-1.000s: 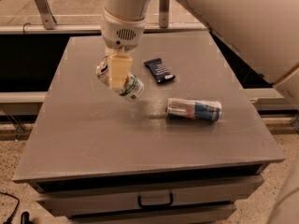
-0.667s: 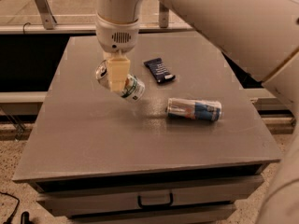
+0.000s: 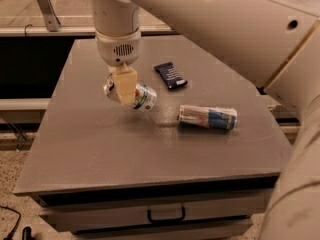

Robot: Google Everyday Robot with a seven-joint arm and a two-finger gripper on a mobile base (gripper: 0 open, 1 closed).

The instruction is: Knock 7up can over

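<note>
The 7up can [image 3: 143, 98] is white and green and is tipped between my gripper's fingers above the grey table [image 3: 100, 149], left of centre. Its silver top points left. My gripper [image 3: 125, 86] hangs from the white wrist straight down over the can. Its cream tip covers the can's middle. The gripper touches the can.
A slimmer silver-and-blue can [image 3: 207, 117] lies on its side to the right of the 7up can. A dark blue packet [image 3: 170, 75] lies behind it. My arm's large white links cross the upper right. A drawer with a handle [image 3: 166, 215] is under the table front.
My wrist has shifted slightly left and a little lower. The 7up can stays tipped in the gripper. The other can and the packet have not moved.
</note>
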